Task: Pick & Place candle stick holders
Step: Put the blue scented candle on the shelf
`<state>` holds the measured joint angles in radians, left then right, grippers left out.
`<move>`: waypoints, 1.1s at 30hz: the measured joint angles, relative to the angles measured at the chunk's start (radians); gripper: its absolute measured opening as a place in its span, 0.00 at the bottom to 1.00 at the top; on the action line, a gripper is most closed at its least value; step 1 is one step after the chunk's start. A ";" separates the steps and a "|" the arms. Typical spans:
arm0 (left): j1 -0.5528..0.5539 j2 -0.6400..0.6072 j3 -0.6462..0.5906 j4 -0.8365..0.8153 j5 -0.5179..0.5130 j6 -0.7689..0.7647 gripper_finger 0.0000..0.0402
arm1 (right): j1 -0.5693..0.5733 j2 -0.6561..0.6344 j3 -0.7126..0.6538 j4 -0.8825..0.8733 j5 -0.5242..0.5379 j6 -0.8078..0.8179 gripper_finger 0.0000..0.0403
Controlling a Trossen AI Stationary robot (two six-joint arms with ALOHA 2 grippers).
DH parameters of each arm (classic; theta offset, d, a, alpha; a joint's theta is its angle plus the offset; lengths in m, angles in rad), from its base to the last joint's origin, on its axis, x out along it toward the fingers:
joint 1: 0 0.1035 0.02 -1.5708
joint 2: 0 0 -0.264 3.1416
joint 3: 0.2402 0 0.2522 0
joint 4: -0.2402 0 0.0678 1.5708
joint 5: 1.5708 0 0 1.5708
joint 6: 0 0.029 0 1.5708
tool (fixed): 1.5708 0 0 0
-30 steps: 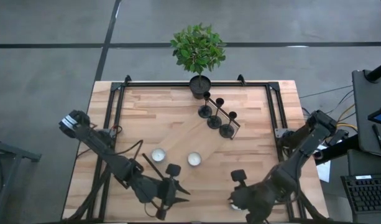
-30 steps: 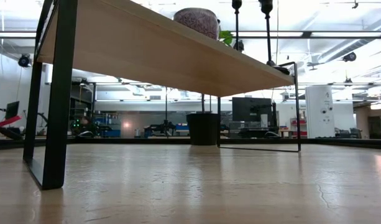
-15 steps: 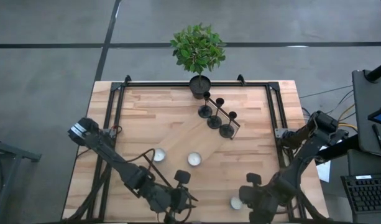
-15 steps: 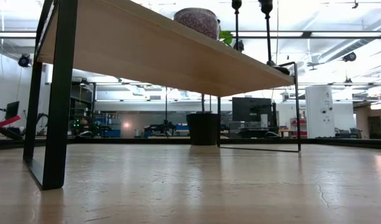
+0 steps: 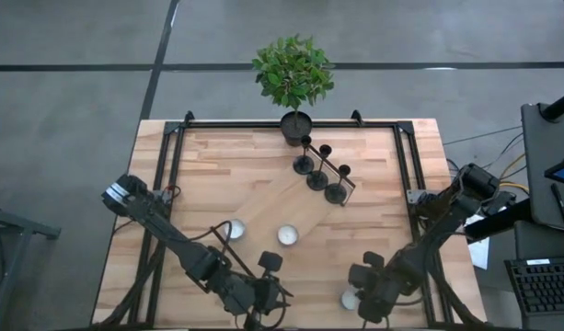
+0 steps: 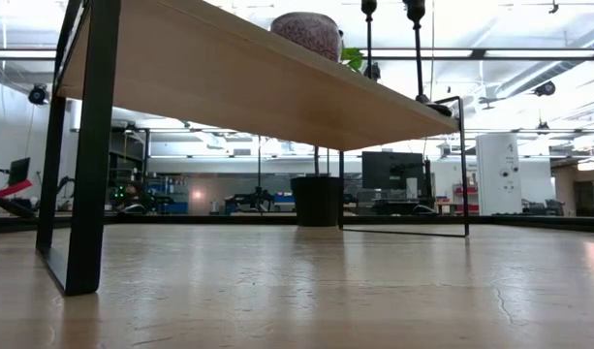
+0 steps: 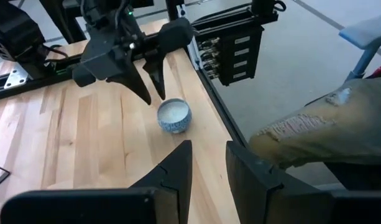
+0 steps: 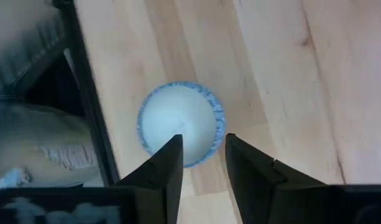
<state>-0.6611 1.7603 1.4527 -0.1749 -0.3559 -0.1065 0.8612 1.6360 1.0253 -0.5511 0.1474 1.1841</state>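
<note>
Right gripper [image 5: 367,303]: I have it at the table's [image 5: 217,179] near edge, right of centre, fingers a narrow gap apart, holding nothing, poised over a tea-light cup [image 8: 181,132].
Left gripper [image 5: 263,303]: waiting at the near edge, left of centre, fingers slightly parted, empty.
Candle stick holders [image 5: 320,171]: three stand in a diagonal row near the far edge, beside the potted plant [image 5: 293,78].
Step advice: I'd centre both fingers across the cup's rim before closing, keeping clear of the table's edge rail.
Containers: three small cups [image 5: 288,235], each apparently filled with white wax.
</note>
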 joint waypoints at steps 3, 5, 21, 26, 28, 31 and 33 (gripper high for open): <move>-0.003 0.000 0.000 0.000 0.000 -0.007 0.23 | -0.006 0.000 -0.015 0.000 -0.001 0.010 0.29; -0.005 0.000 0.000 0.000 0.000 -0.007 0.23 | -0.008 0.000 -0.025 0.001 0.001 0.014 0.29; -0.008 0.000 -0.001 0.001 0.000 -0.014 0.23 | -0.006 0.002 -0.108 0.126 0.001 0.042 0.29; -0.009 0.000 -0.001 0.001 0.000 -0.014 0.23 | -0.006 0.002 -0.110 0.140 0.001 0.031 0.27; -0.009 0.000 -0.001 0.001 0.000 -0.014 0.23 | -0.006 0.002 -0.111 0.143 0.000 0.029 0.26; -0.009 0.000 -0.001 0.001 0.000 -0.017 0.23 | -0.006 0.002 -0.113 0.144 0.000 0.029 0.25; -0.009 0.000 -0.001 0.001 0.000 -0.019 0.23 | -0.004 0.002 -0.115 0.149 0.000 0.031 0.24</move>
<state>-0.6704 1.7603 1.4513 -0.1741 -0.3561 -0.1257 0.8571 1.6382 0.9101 -0.4023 0.1472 1.2155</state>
